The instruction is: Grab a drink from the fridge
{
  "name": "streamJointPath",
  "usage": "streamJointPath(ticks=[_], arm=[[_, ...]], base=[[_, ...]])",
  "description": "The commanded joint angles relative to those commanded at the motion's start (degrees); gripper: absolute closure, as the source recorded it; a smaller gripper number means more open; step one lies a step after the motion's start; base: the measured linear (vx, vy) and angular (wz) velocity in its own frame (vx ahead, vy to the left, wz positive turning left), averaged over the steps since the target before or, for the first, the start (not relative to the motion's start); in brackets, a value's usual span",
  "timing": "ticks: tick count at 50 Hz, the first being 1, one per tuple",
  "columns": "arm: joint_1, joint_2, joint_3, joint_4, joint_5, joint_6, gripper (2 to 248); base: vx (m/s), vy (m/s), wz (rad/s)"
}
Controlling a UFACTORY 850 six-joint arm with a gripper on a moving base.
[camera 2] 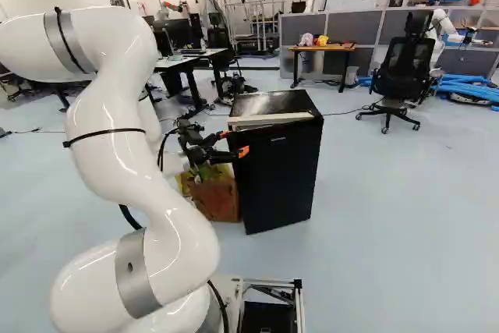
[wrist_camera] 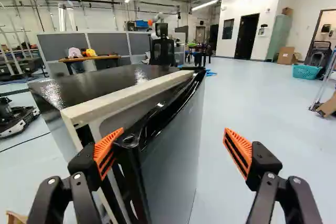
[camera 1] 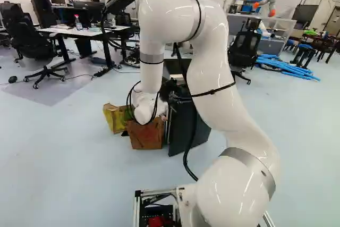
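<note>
A black, orange-padded hand (camera 2: 234, 143), fingers apart, meets a boxy black fridge (camera 2: 273, 102). The glossy door (wrist_camera: 176, 140) (slightly ajar) stands between the fingers.

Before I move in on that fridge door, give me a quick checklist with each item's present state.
1. Fridge door ajar: ok, a gap shows along its edge.
2. Gripper open: ok, fingers well apart.
3. Door edge between the fingers: ok, one orange pad at the gap side, the other off the front.
4. Door gripped: not ok, the pad on the front side stands away from it.
5. Arm clear of the brown bag beside the fridge: cannot tell, they overlap in the left base view.
6. Drink in sight: not ok, none shows.
</note>
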Motion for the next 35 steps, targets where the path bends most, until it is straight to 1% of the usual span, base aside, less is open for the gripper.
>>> streamJointPath(ticks=[35], arm=[[1.82, 1.99, 4.83, 6.12, 0.00, 0.00, 3]], base=[[0.000, 0.000, 0.000]])
